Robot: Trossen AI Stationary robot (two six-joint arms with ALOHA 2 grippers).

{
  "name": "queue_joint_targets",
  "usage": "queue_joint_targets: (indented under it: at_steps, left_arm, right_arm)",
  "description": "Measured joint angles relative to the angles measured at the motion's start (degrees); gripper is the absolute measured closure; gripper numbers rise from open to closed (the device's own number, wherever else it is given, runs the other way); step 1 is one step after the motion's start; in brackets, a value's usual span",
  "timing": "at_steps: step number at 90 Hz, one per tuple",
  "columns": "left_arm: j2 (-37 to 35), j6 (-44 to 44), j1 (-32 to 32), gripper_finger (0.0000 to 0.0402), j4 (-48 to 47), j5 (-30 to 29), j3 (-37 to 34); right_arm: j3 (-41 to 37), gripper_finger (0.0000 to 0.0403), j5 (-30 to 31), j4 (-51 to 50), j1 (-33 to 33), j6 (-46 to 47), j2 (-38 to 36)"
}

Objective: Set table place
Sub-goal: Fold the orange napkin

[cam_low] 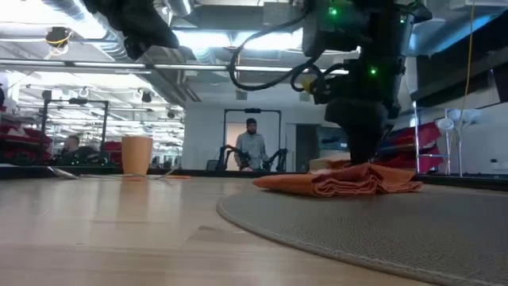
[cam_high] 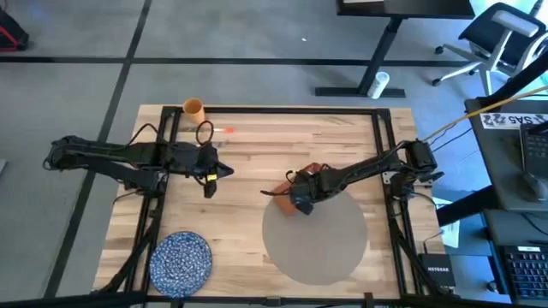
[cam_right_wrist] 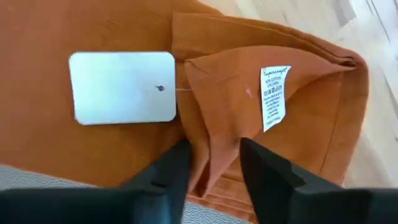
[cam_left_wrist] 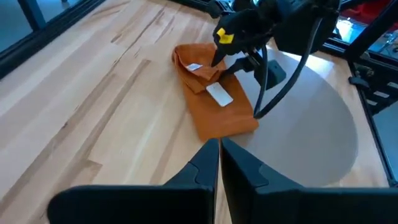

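A rust-red napkin (cam_high: 297, 181) lies folded, partly on the far left rim of the round grey-beige placemat (cam_high: 321, 239) and partly on the wooden table (cam_high: 257, 145). A white tag (cam_right_wrist: 121, 87) and a care label (cam_right_wrist: 273, 96) show on it. My right gripper (cam_right_wrist: 214, 177) stands over the napkin's middle, open around a raised fold. My left gripper (cam_left_wrist: 219, 155) is shut and holds nothing; it hovers over the table left of the napkin (cam_left_wrist: 214, 106). A blue speckled plate (cam_high: 181, 261) sits near the table's front left. My right gripper has a raised fold of the napkin (cam_right_wrist: 214, 149) between its two open fingers, beside the flap with the care label. The fingers come from above, pointing down. The napkin lies bunched on the placemat's rim and the table (cam_low: 349, 181), not lifted.
An orange cup (cam_high: 193, 108) stands at the far left corner, with small items on the table beside it. Black frame rails (cam_high: 387, 145) run along the table's sides. A person (cam_low: 252, 147) stands in the room beyond the table.
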Motion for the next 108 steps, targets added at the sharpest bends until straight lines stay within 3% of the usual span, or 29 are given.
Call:
queue_joint_targets:
  at_steps: [7, 12, 38, 65, 89, 108]
  left_arm:
    - [0.0, 0.0, 0.0, 0.0402, 0.0, 0.0, 0.0]
    - [0.0, 0.0, 0.0, 0.0402, 0.0, 0.0, 0.0]
    - [0.0, -0.5, 0.0, 0.0402, 0.0, 0.0, 0.0]
    - [0.0, -2.0, 0.0, 0.0402, -1.1, 0.0, 0.0]
    - [0.0, -3.5, -0.5, 0.0402, -1.2, 0.1, 0.0]
    - [0.0, -3.7, -0.5, 0.0402, -1.2, 0.5, 0.0]
  right_arm:
    - [0.0, 0.0381, -0.5, 0.7, 0.0, 0.8, 0.0]
    - [0.0, 0.0394, -1.2, 2.2, 0.0, 1.0, 0.0]
    - [-0.3, 0.0401, -1.4, 9.8, 0.1, 7.0, 0.3]
    - [-5.6, 0.0402, -2.5, 14.0, 0.6, 16.0, 0.5]
    - [-8.9, 0.0403, 2.0, 22.6, 4.1, 28.5, 0.5]
    - [-9.1, 0.0403, 5.2, 22.7, 6.0, 34.0, -0.2]
